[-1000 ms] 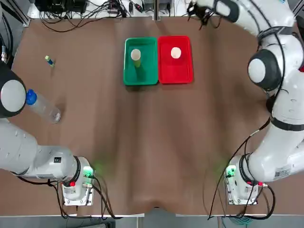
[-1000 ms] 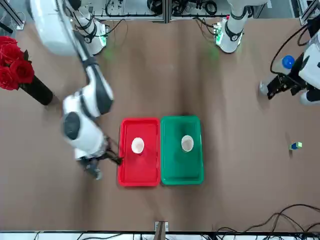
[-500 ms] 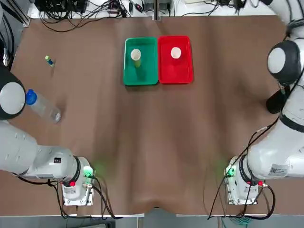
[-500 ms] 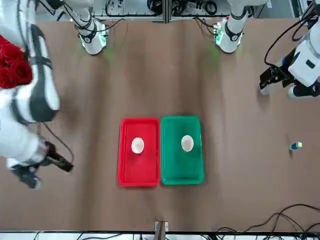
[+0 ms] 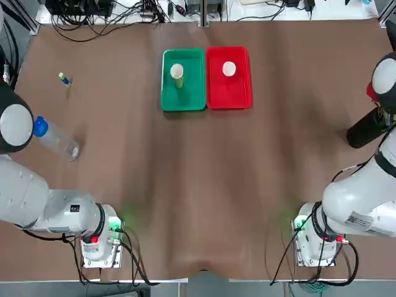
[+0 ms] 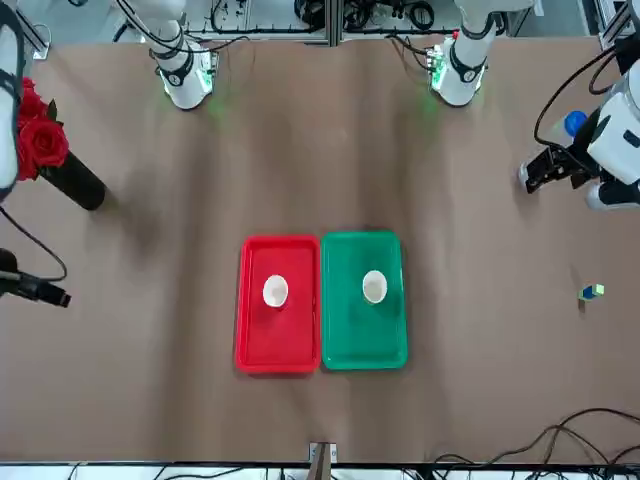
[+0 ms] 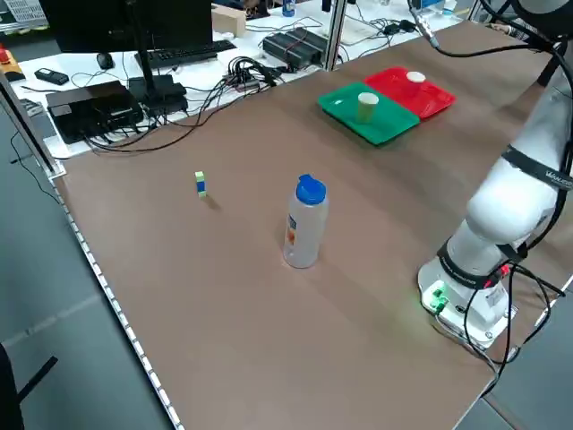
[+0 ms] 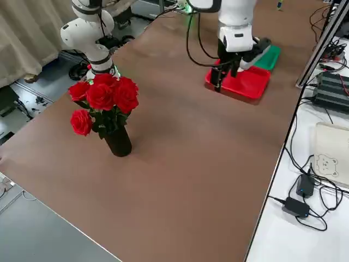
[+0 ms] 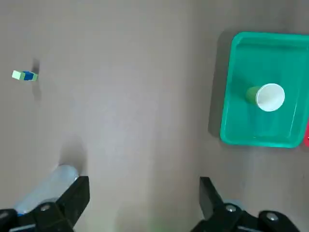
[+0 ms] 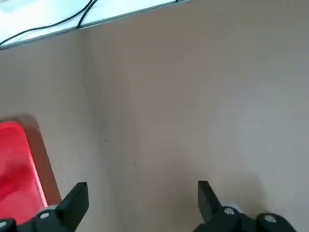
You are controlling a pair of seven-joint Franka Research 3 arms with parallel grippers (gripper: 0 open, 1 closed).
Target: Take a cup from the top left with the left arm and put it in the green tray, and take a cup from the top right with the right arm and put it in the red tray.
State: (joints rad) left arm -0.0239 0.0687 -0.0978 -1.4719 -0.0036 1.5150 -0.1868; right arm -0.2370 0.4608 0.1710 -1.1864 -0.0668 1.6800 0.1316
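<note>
Well, both cups sit in your trays; your left gripper and right gripper hover, fingers apart, seemingly above the table.

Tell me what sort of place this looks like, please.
Probably a robotics lab or test workspace: two robot arms are mounted at one table, with a monitor and tangled cables beside it.
</note>
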